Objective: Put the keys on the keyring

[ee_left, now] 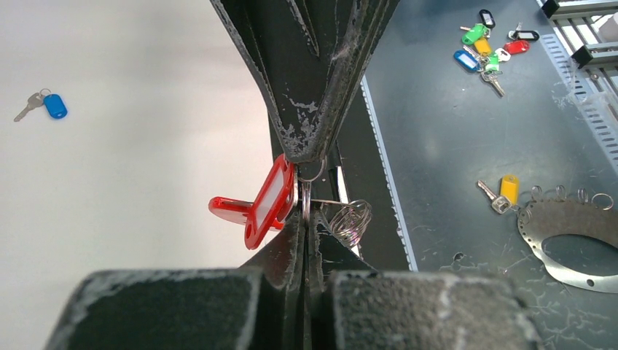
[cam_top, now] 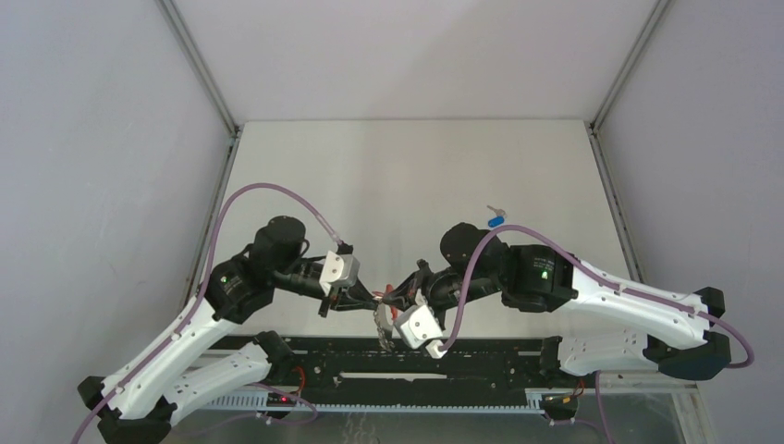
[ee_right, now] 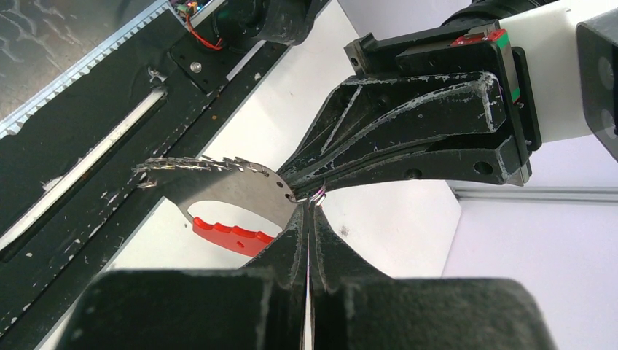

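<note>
Keys [cam_top: 496, 220], two: red key [ee_left: 271, 200] in closed right jaws, blue key [ee_left: 45, 104] apart; keyring [ee_right: 233, 191] in closed left jaws.

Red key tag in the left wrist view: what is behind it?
Behind the red key tag, a thin silver ring and a coil of silver rings show. Its key is not visible; the shut left fingers and right fingers cover it.

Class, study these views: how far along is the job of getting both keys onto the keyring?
Done: nothing clearly; no key visibly hangs on the keyring. In hand: the left gripper and right gripper are shut tip to tip, with the red-tagged key and keyring between them; which holds which is unclear. Left: the blue-tagged key lies alone on the table.
</note>
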You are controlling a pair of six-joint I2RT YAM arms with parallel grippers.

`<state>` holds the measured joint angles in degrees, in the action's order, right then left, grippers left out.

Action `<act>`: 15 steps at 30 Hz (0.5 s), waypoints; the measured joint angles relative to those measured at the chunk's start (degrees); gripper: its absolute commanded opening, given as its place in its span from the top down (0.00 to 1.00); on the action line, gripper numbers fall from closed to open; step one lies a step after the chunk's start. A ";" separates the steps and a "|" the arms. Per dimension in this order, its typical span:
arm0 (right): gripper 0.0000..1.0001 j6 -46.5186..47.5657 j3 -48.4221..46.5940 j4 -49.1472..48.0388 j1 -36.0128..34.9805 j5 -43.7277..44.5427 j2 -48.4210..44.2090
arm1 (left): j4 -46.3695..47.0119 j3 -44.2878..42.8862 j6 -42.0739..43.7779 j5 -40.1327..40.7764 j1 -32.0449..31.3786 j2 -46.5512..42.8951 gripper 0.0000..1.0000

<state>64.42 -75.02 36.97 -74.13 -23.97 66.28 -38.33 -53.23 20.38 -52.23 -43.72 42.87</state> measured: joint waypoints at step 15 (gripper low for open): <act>1.00 0.24 0.00 -1.75 -0.55 0.46 0.70 | -0.74 0.00 0.20 0.22 0.04 0.04 1.00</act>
<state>64.66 -75.02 35.22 -74.67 -23.51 66.98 -39.07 -53.23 20.58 -52.01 -43.68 42.92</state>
